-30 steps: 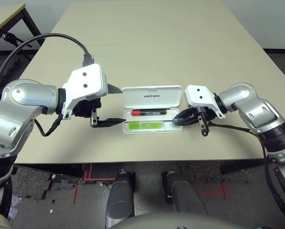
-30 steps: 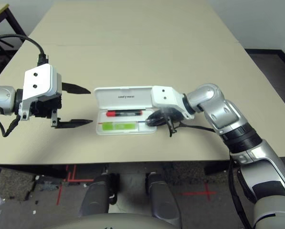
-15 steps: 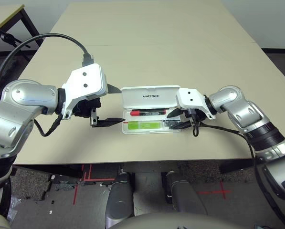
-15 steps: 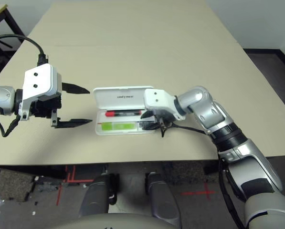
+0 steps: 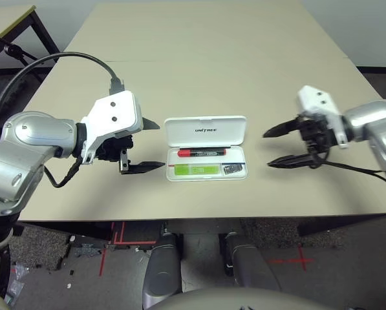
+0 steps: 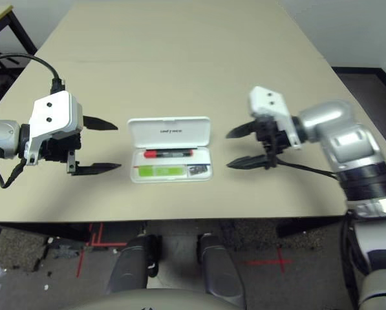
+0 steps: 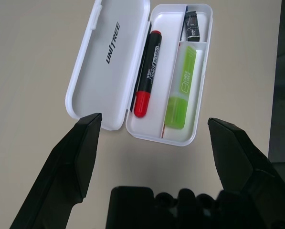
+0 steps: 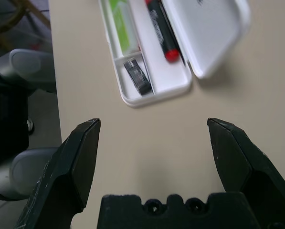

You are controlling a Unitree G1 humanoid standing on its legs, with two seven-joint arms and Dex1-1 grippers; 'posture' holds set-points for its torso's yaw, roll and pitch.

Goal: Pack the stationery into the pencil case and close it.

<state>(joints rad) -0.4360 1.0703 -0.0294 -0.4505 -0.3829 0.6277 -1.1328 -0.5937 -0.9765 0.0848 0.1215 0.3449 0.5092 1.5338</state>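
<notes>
A broad, pale beige surface with a smooth, matte top [image 5: 199,71] stretches away from the viewpoint, a faint seam crossing it and soft shadows lying on it, with pale grey walls [image 5: 351,29] beyond its far corners and a dark band [image 5: 377,70] along the foot of the wall on the right. At the far left stands part of a second table with a pale top [image 5: 6,20] and dark legs [image 5: 45,37]. Below the near edge, the grey floor [image 5: 205,271] carries straight red lines [image 5: 300,258], dark speckled patches [image 5: 289,232] and small pale scraps, under even light.
</notes>
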